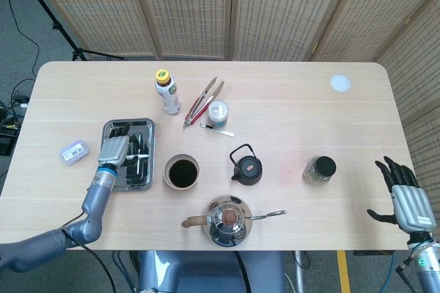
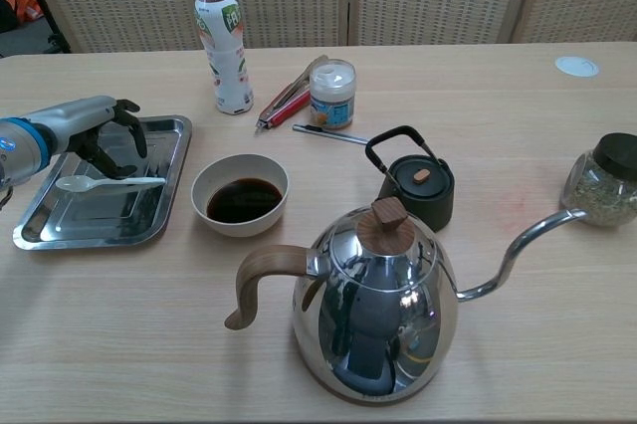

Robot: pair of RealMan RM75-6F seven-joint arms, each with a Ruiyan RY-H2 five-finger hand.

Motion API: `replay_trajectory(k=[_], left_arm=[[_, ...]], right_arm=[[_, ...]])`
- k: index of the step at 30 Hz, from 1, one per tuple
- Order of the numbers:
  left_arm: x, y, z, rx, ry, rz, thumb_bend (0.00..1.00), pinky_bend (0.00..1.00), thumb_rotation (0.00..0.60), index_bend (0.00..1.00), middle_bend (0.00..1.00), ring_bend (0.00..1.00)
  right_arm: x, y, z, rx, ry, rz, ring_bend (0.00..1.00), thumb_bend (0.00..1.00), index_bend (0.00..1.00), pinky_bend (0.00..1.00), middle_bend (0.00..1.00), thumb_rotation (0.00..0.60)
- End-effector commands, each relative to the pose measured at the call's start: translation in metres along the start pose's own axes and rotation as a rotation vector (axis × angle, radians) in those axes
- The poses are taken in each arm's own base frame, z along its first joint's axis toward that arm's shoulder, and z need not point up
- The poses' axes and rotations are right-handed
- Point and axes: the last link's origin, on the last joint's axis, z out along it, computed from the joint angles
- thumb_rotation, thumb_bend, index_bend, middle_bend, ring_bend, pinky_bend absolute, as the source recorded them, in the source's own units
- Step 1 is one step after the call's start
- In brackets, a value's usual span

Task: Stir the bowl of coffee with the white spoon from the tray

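The white spoon (image 2: 109, 183) lies flat in the steel tray (image 2: 90, 220), its handle pointing right toward the bowl of coffee (image 2: 240, 195). My left hand (image 2: 100, 130) hovers over the tray's far part with fingers curved down just behind the spoon, holding nothing. From the head view the left hand (image 1: 113, 150) covers the left side of the tray (image 1: 128, 122), and the bowl (image 1: 181, 171) stands just to its right. My right hand (image 1: 404, 195) is open with fingers spread, above the table's front right corner, far from everything.
A steel kettle (image 1: 229, 221) stands near the front edge below the bowl, with a black teapot (image 1: 245, 166) to the bowl's right. Behind are a bottle (image 1: 167, 91), tongs (image 1: 203, 100) and a small jar (image 1: 218, 111). A glass jar (image 1: 320, 169) is at right, a small box (image 1: 74, 152) left of the tray.
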Motion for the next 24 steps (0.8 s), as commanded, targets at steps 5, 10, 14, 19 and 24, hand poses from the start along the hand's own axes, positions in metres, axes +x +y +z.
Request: replay_trajectory(k=[5,10,14,19,24], left_arm=[[-0.01,0.002,0.002,0.018,0.003,0.022,0.37,0.0,0.6,0.48,0.0,0.0],[-0.011,0.006,0.004,0.015,0.003,0.032,0.37,0.0,0.6,0.49,0.0,0.0],[-0.015,0.01,0.006,0.005,0.004,0.054,0.38,0.0,0.6,0.5,0.0,0.0],[-0.021,0.012,0.009,0.008,0.006,0.07,0.38,0.0,0.6,0.51,0.0,0.0],[-0.024,0.012,0.011,0.012,0.006,0.081,0.38,0.0,0.6,0.5,0.0,0.0]], right_arm=[[0.001,0.0,0.0,-0.005,0.002,0.015,0.0,0.0,0.0,0.0,0.0,0.6],[0.004,0.002,-0.001,0.003,0.008,0.012,0.0,0.0,0.0,0.0,0.0,0.6],[0.004,0.002,-0.001,0.001,0.006,0.023,0.0,0.0,0.0,0.0,0.0,0.6],[0.003,0.001,-0.001,-0.001,0.006,0.028,0.0,0.0,0.0,0.0,0.0,0.6],[0.004,0.002,-0.001,-0.003,0.006,0.032,0.0,0.0,0.0,0.0,0.0,0.6]])
